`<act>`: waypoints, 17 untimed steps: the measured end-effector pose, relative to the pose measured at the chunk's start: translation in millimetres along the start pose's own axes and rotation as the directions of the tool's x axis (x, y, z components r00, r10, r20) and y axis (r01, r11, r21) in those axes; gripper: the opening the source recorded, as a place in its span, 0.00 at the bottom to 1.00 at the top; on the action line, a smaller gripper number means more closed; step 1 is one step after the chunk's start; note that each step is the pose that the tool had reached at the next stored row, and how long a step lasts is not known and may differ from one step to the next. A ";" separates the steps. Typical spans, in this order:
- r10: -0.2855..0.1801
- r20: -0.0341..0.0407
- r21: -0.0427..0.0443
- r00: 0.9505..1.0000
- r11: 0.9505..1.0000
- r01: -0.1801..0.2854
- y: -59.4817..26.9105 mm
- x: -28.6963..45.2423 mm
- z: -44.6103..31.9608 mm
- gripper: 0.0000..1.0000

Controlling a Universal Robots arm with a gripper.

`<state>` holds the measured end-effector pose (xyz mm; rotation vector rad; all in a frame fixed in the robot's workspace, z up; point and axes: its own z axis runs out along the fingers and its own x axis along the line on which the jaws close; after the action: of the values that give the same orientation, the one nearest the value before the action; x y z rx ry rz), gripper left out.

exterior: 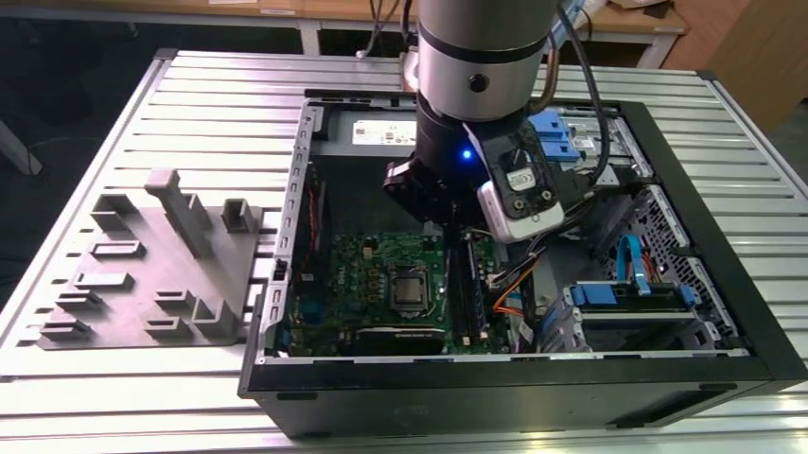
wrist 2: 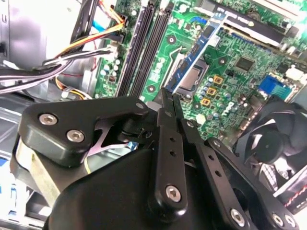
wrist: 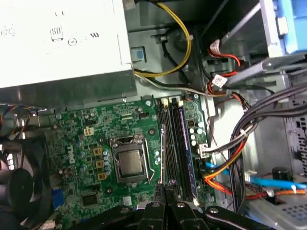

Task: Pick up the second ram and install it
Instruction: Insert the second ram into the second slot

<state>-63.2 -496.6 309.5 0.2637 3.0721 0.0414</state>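
In the exterior view the arm's gripper (exterior: 449, 227) hangs inside the open computer case (exterior: 745, 322), low over the motherboard (exterior: 366, 274) and above the far end of the memory slots (exterior: 463, 293). The grey holder tray (exterior: 127, 284) lies well apart on the table at the exterior view's left. Under the claw I cannot separate the module from the dark slots. In the second wrist view the fingers (wrist 2: 168, 143) are clenched on the second ram (wrist 2: 199, 50). It runs out from the fingertips as a thin strip with a blue face, and from this angle it crosses the CPU socket (wrist 2: 192, 76) beside the two long black slots (wrist 2: 144, 48). It looks clear of the board, not seated. In the first wrist view the same module (wrist: 162, 153) appears edge-on as a thin pale line. It leaves the gripper (wrist: 163, 189) and lies parallel to the slots, between the CPU socket (wrist: 130, 160) and the empty dark slot (wrist: 168, 143). The next slot over seems to carry a module already (wrist: 184, 148). The grey power supply (wrist: 57, 43) sits at the far end, and cable bundles (wrist: 225, 158) run beside the slots. I judge the pick-up done and the placing in hand. Seating calls for a small sideways correction onto the empty slot, an edge kept parallel to it, and a straight, even press down.
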 end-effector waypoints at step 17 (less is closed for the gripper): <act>-0.097 -0.003 -0.003 0.995 0.995 0.097 7.7 -13.5 30.4 0.09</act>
<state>-46.8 -490.6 280.1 0.1148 3.0827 0.0424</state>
